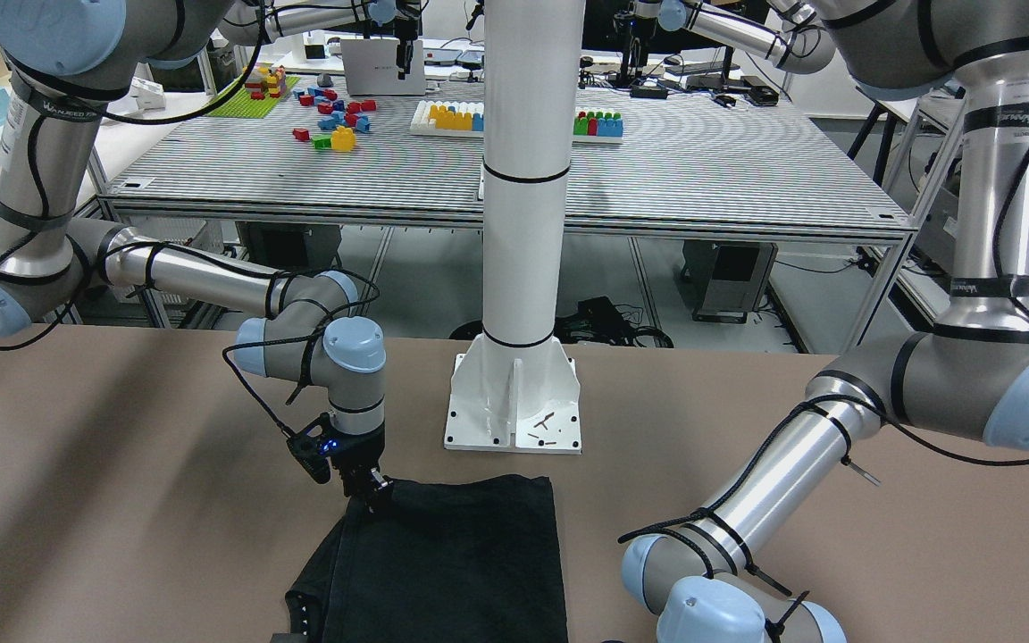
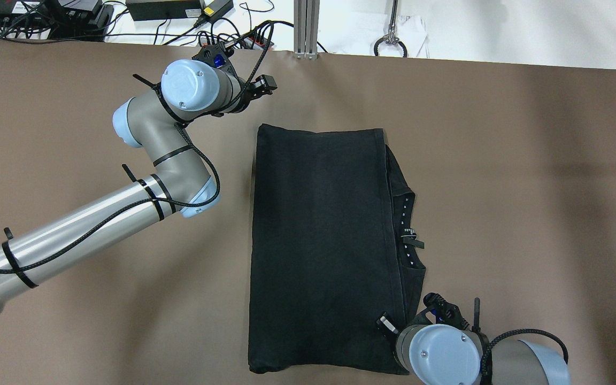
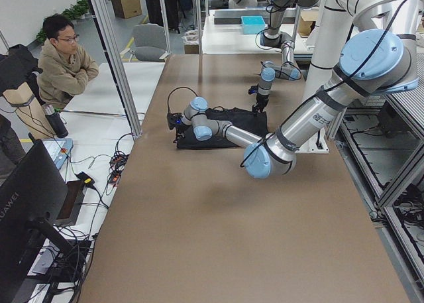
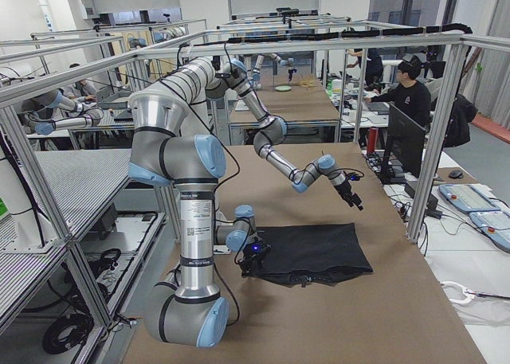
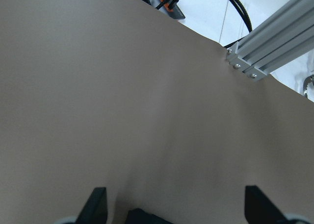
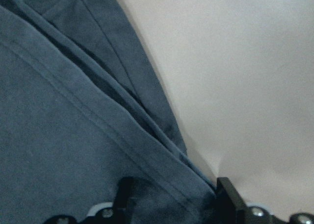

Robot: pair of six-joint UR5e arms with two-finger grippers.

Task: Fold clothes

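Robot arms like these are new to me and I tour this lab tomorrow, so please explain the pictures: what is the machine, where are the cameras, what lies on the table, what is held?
The machine is a left arm and a right arm at a brown table, each ending in a two-finger pincer. One camera looks down from behind the robot, one faces it past a white pillar, two look along the table from its ends, and one rides each wrist. A dark garment lies on the table, partly folded. The left pincer hangs open over bare table beyond the garment's far corner, holding nothing. The right pincer is down at its near corner, fingers either side of the edge; whether it pinches, I cannot tell.
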